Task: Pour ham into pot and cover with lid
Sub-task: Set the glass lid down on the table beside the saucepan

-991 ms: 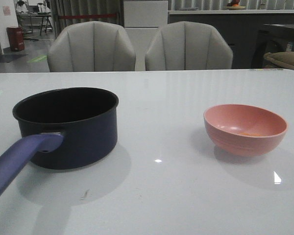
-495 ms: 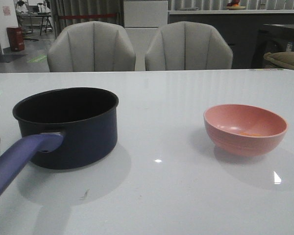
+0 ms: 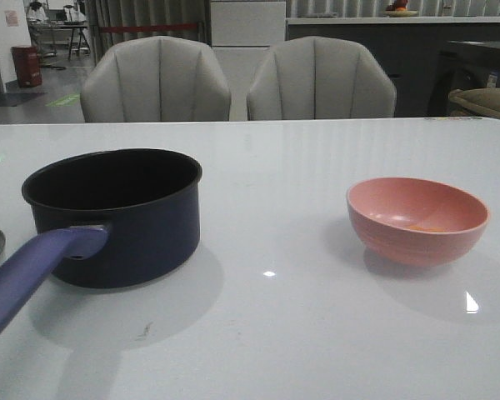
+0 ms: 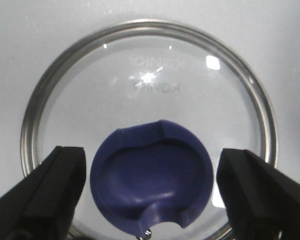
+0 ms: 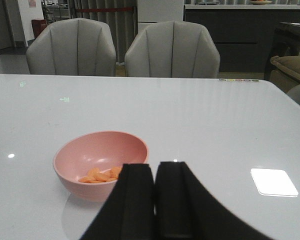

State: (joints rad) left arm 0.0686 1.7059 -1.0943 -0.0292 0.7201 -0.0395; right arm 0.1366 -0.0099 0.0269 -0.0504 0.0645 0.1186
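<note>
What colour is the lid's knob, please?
Dark blue; the knob shows best in the left wrist view, on the clear lid.

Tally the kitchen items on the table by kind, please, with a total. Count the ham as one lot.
Pot: 1
Lid: 1 (only its rim edge shows in the front view)
Pink bowl: 1
Ham, one lot of orange slices in the bowl: 1
Total: 4
</note>
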